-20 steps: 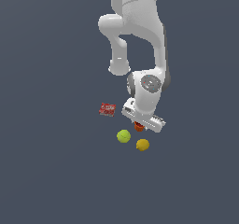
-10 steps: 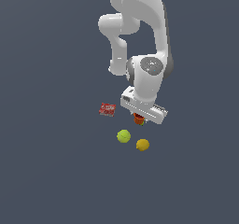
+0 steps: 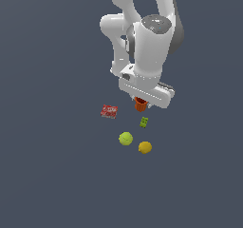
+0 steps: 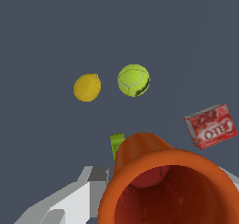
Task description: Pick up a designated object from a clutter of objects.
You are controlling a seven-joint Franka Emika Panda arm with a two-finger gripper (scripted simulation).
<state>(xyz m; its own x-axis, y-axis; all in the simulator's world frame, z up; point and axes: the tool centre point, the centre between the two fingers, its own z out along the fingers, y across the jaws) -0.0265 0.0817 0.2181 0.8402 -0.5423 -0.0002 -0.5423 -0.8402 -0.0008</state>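
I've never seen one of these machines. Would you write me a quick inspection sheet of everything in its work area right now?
Surface: plain dark grey floor, no marks.
Job's thing: orange-red cup held in the claw, lifted off the floor.
Clutter: red packet, small green block, yellow-green ball and yellow lemon, all lying apart on the floor.
Claw: claw shut on the cup; the wrist view looks into the cup's open mouth.
Cables: nothing seen.
Surroundings: nothing seen beyond the white arm.
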